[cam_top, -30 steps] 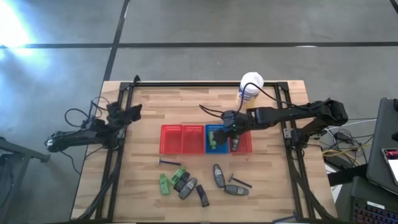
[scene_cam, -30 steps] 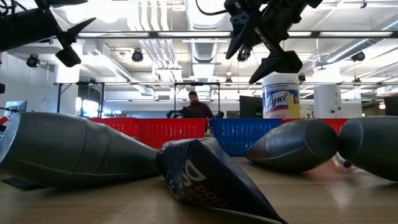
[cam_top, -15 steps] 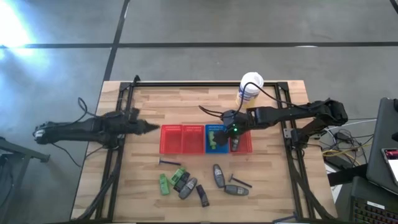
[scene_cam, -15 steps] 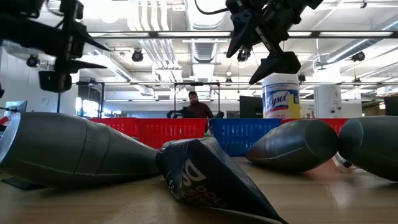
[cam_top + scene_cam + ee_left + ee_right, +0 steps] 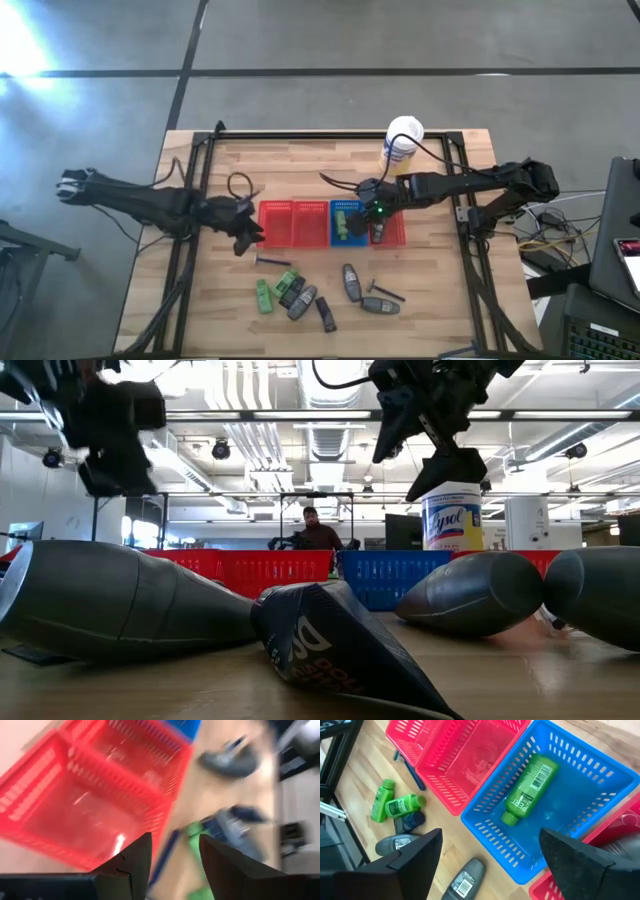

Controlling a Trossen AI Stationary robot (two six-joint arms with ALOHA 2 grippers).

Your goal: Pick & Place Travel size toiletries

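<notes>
Wooden table [image 5: 230, 300], mid-sort: my right gripper [image 5: 487, 852], fingers wide and empty, hangs over the blue mesh basket [image 5: 592, 775] holding one green bottle [image 5: 527, 787]. Left gripper [image 5: 172, 852], fingers part-open and empty, nears the loose toiletries [image 5: 300, 295] before that basket; next, I judge, choose one.

Left wrist view: motion-blurred throughout; red basket [image 5: 95, 805] cut off at left edge, toiletries [image 5: 230, 762] upper right indistinct.

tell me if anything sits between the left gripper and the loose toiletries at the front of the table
A thin black stick does. The left gripper, jaws open and empty, hangs at the near left corner of the red basket. The thin black stick and green bottles lie on bare wood just in front of it.
</notes>
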